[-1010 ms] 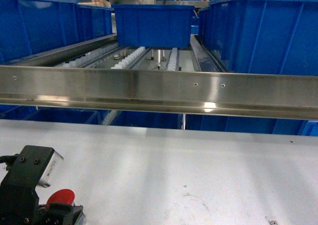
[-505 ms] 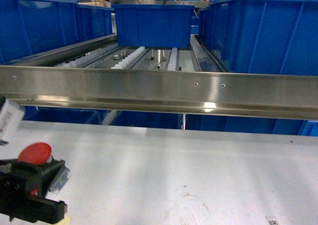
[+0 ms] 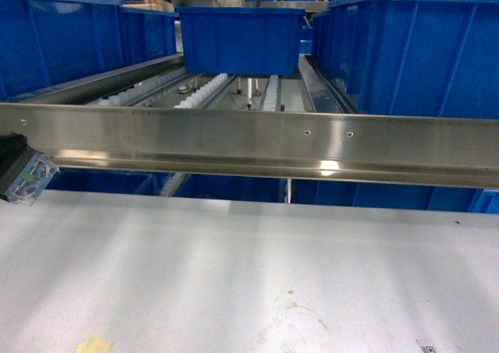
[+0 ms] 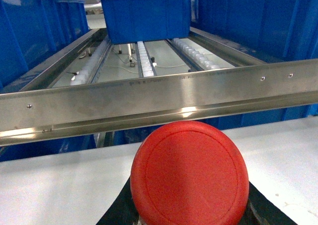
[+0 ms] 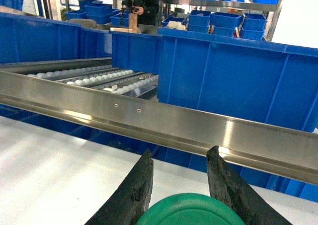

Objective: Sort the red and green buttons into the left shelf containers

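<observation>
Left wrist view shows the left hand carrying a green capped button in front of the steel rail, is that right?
Not quite. The button cap filling the bottom of the left wrist view is red, not green. It does sit in front of the steel rail. The green button cap is at the right hand, in the right wrist view.

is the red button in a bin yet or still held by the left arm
Not binned. The red button fills the left wrist view between dark fingers, over the white table, short of the steel rail.

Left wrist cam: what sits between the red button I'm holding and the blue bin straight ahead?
In the left wrist view, the steel rail crosses first, then roller tracks run up to the blue bin beyond the red button.
</observation>
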Controlling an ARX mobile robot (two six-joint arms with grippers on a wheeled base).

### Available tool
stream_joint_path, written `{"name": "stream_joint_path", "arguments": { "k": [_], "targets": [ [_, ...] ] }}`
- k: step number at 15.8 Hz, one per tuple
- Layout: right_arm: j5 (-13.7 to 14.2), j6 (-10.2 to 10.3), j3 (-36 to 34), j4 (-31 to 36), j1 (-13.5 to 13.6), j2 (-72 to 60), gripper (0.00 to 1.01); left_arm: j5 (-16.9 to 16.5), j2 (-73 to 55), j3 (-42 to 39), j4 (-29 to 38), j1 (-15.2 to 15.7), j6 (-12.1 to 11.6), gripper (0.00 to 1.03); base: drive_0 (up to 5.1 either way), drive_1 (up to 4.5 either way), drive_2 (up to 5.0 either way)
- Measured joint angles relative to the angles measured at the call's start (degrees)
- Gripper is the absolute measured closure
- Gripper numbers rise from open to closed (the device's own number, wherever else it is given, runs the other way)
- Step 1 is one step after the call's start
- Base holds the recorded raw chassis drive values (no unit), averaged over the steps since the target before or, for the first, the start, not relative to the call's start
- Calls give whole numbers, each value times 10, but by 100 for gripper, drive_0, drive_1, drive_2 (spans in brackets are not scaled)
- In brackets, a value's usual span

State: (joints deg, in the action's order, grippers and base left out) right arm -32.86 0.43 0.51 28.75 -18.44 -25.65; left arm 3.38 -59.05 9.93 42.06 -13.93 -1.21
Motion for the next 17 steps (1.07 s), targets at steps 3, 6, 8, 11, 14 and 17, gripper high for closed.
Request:
{"name": "stream_joint_path", "arguments": {
  "k": [3, 6, 8, 11, 14, 17],
  "targets": [
    [0, 0, 0, 0, 0, 0, 71, 9, 38, -9, -12, -12, 10, 78, 0, 0, 0],
    [0, 0, 0, 0, 0, 0, 71, 7, 4, -8, 17, -5, 8, 78, 0, 0, 0],
    [1, 0, 0, 1, 0, 0, 71, 7, 5, -8, 17, -5, 8, 78, 0, 0, 0],
    [1, 0, 0, -1, 0, -1, 71, 4, 5, -8, 17, -6, 8, 78, -299, 44, 272],
    [1, 0, 0, 1, 0, 0, 71, 5, 5, -8, 17, -6, 8, 78, -449, 66, 408],
    [1, 0, 0, 0, 0, -1, 71, 5, 5, -8, 17, -5, 8, 78, -449, 66, 408]
  ]
}}
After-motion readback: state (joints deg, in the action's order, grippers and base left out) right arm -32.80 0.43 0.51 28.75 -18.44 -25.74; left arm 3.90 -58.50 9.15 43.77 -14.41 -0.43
